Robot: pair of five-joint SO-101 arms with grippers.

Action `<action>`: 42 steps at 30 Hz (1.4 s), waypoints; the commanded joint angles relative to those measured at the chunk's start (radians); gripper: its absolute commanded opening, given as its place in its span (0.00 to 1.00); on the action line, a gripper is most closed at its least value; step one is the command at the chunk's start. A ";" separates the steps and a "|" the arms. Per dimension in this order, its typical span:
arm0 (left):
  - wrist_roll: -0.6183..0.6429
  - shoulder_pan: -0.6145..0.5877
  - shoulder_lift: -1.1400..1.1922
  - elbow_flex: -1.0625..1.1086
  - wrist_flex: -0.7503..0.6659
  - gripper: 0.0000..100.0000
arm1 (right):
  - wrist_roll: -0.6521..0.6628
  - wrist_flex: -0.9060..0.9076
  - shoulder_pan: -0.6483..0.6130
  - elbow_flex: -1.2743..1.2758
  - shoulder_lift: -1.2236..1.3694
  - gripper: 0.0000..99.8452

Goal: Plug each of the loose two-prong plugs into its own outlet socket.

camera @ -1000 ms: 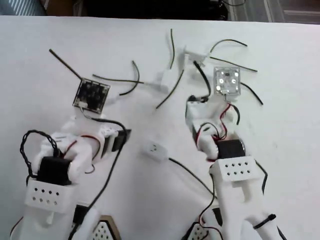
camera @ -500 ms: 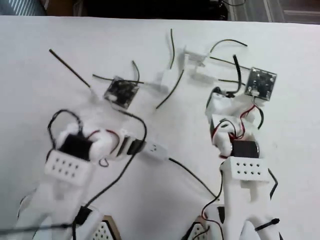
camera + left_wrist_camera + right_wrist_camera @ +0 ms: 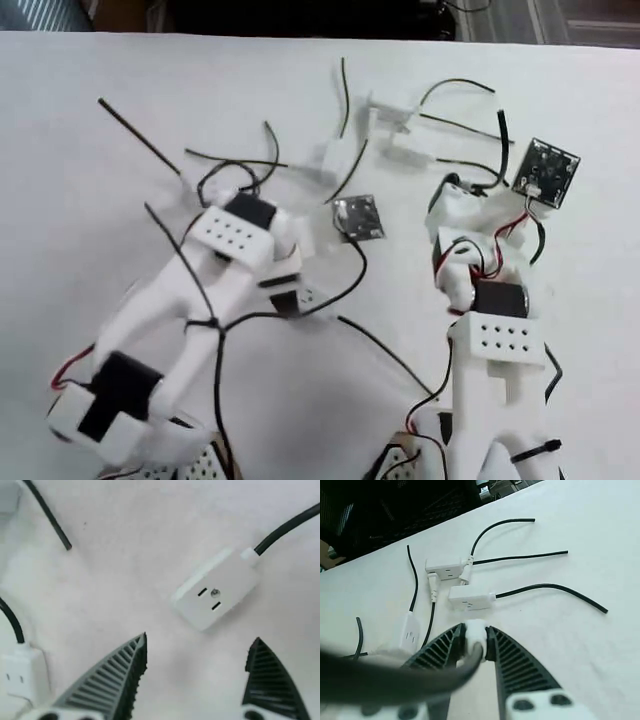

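The right gripper (image 3: 475, 628) is clamping a white two-prong plug (image 3: 476, 636) on its dark cord, right of centre, short of the far outlet sockets (image 3: 471, 599). The left gripper (image 3: 200, 640), spread wide and empty, is hovering over a near-centre socket (image 3: 217, 590). The plugging-in itself appears to be still ahead.

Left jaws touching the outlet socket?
Apart. Left wrist view: the left gripper is open, with bare table showing between each jaw tip and the outlet socket.
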 commanded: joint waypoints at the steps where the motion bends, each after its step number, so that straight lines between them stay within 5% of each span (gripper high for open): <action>1: -0.101 0.035 0.048 -0.091 -0.014 0.31 | -0.005 -0.021 0.018 -0.006 -0.024 0.02; 13: -0.143 0.120 0.269 -0.129 -0.123 0.31 | -0.008 -0.048 0.064 -0.011 -0.025 0.02; 22: -0.060 0.093 0.280 -0.127 -0.104 0.02 | -0.005 -0.048 0.061 -0.008 -0.025 0.02; 36: 0.256 -0.117 0.044 -0.009 0.035 0.03 | -0.005 -0.047 0.058 -0.006 -0.025 0.02; 42: 0.334 -0.082 0.018 0.038 0.031 0.24 | -0.005 -0.042 0.058 -0.005 -0.025 0.02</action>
